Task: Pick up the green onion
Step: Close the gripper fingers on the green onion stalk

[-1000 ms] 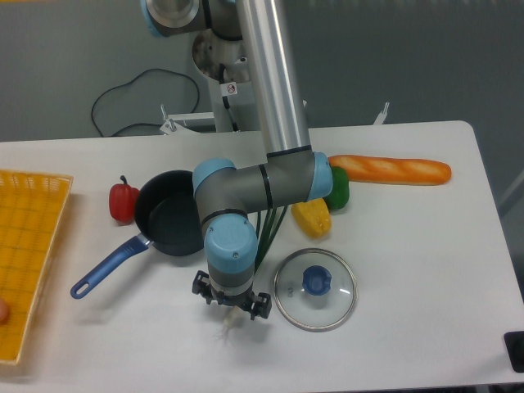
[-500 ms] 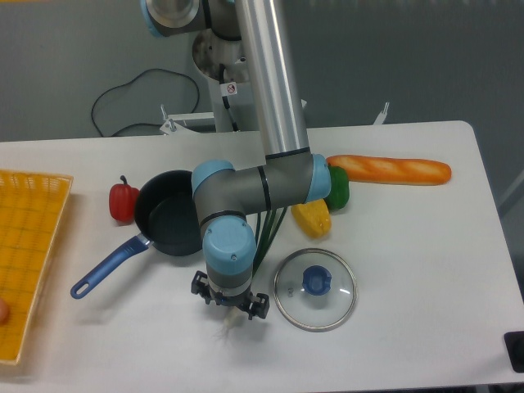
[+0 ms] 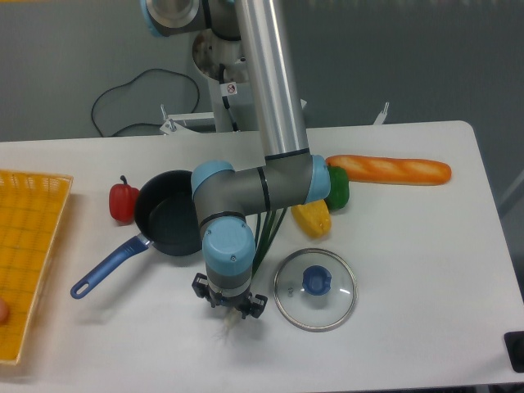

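Gripper low over green onion nr its white tip, beside lid. Jaw state: partly open, closing. Advice: center stalk btw fingers, close gently, lift straight.

table — pan | lid | baguette | basket | green onion

Thing: green onion
Look: long thin stalk; narrow dark green leaves at one end, pale whitish rooty tip at the other
Pose: lying flat on the white table, running diagonally, leaves toward the back, tip toward the front edge
Visible parts: leaves show beside the arm's wrist; the middle is hidden under it
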